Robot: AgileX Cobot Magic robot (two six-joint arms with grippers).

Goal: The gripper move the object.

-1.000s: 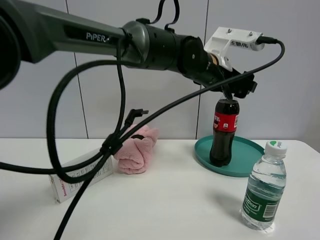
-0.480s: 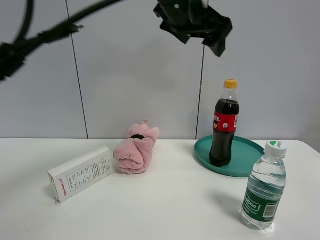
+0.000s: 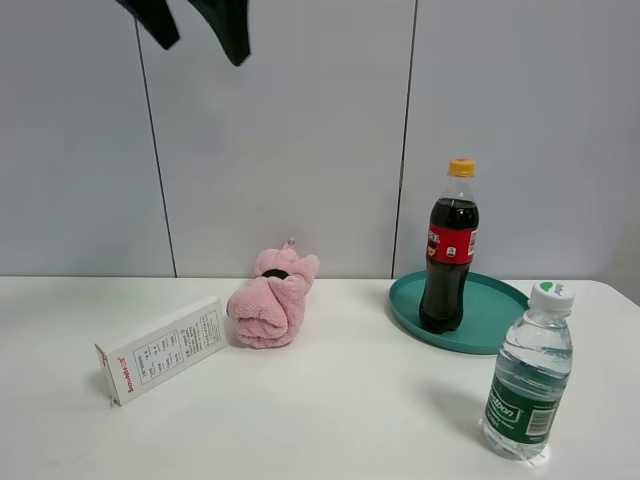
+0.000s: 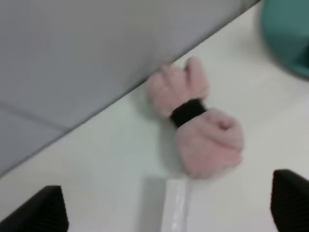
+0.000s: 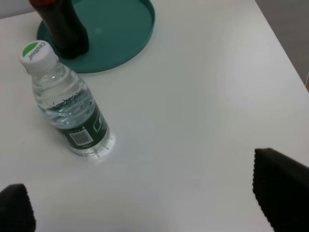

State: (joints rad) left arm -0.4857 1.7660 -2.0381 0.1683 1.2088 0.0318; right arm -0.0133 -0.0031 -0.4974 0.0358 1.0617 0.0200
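The cola bottle [image 3: 450, 250], with dark liquid, red label and yellow cap, stands upright on the teal tray [image 3: 500, 312] at the right; nothing holds it. My left gripper [image 3: 192, 28] hangs open and empty high at the top left, far from the bottle, with only its two black fingertips showing. In the left wrist view the left gripper [image 4: 166, 208] is open above the pink towel [image 4: 203, 130]. My right gripper [image 5: 147, 198] is open and empty over bare table near the water bottle [image 5: 67, 104]; the cola bottle's base [image 5: 63, 26] shows on the tray [image 5: 120, 29].
A clear water bottle [image 3: 528, 375] with green label stands at the front right. A rolled pink towel [image 3: 272, 300] lies mid-table by the wall. A white box [image 3: 165, 348] lies at the left. The table's right edge [image 5: 285, 53] is near the tray.
The left gripper was at the cola bottle's cap, then let go, rose and swung left to the view's top left. The bottle stays upright on the tray.
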